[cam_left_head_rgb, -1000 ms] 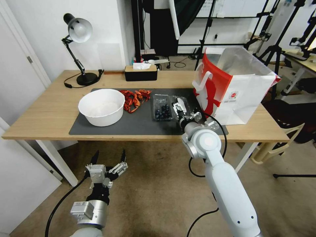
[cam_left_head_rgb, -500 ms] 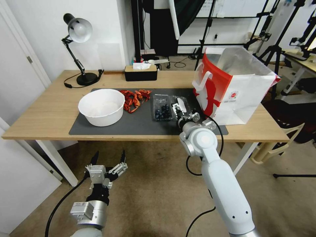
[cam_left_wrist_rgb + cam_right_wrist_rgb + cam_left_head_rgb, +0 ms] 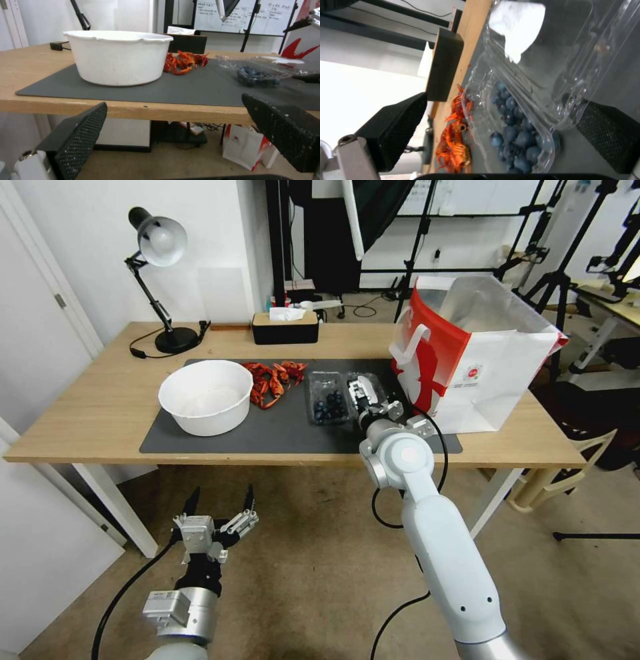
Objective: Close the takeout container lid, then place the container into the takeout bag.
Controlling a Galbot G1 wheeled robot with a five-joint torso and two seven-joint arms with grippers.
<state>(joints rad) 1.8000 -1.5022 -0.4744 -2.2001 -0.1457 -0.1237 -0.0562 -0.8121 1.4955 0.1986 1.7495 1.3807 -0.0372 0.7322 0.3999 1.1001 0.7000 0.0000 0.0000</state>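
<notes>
My right gripper [image 3: 363, 395], jaws wide, straddles the lid [image 3: 550, 62], lying open beside the blueberry takeout container [image 3: 329, 399] on the table; hinge toward the berries. Left gripper [image 3: 220, 507] parked in front of the table, jaws wide.

bright, even room light with soft shadows. window glare at the head view's far right edge, which bows outward. glare on the lid [image 3: 533, 50], whose wrist view is blurred.

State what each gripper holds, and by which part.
Nothing held. Right gripper open, its fingers straddling the lid; left gripper open in front of the table.
</notes>
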